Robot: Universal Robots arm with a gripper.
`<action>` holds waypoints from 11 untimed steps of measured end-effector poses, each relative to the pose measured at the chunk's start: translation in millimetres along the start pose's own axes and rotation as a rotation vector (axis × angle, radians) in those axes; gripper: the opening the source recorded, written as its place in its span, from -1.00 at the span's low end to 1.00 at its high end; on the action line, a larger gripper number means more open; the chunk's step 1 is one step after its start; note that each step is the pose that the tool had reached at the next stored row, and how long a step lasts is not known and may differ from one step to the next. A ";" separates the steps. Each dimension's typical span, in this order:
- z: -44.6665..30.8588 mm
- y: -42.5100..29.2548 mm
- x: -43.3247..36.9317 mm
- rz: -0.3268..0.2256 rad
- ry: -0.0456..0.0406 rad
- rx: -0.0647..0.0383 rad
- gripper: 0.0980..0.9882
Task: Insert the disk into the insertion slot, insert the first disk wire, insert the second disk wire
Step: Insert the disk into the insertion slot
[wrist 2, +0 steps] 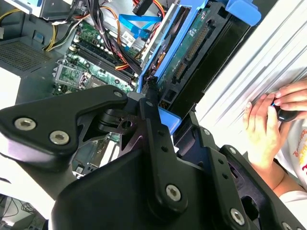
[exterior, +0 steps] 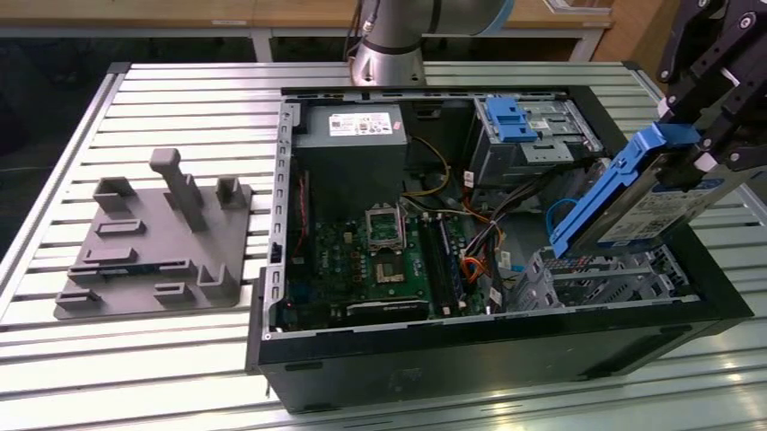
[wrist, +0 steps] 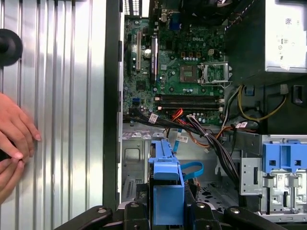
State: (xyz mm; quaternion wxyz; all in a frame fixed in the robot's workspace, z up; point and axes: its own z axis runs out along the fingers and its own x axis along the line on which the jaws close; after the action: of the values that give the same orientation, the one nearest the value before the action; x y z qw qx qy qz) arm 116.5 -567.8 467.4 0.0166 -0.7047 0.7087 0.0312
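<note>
silver disk (exterior: 651, 214), one, in gripper (exterior: 705, 144), one slot (exterior: 605, 280)

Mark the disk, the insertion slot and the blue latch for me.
disk (exterior: 656, 214): exterior view, on its white label.
insertion slot (exterior: 603, 280): exterior view, on its perforated side wall.
blue latch (exterior: 509, 121): exterior view, on its top face.

Silver-grey cylindrical arm (exterior: 387, 40) with a pale blue joint cap (exterior: 498, 13), matte black gripper (wrist 2: 163, 115), broad angular linkage plates (wrist 2: 57, 122), round silver screws (wrist 2: 173, 192) set flush

The gripper (exterior: 705, 154) covers the upper end of the disk (exterior: 648, 215).
</note>
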 end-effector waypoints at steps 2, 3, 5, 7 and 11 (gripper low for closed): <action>1.0 0.0 0.1 0.000 0.0000 0.000 -0.41; 1.6 0.0 0.1 0.000 0.0000 0.000 -0.41; 2.6 0.0 0.2 0.000 0.0000 0.000 -0.41; 3.6 -0.1 0.3 0.000 -0.0001 0.000 -0.41; 5.0 -0.1 0.4 0.000 0.0000 0.000 -0.41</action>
State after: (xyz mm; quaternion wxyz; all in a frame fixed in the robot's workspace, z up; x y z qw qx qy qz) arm 116.5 -567.8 462.4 0.0166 -0.7047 0.7087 0.0312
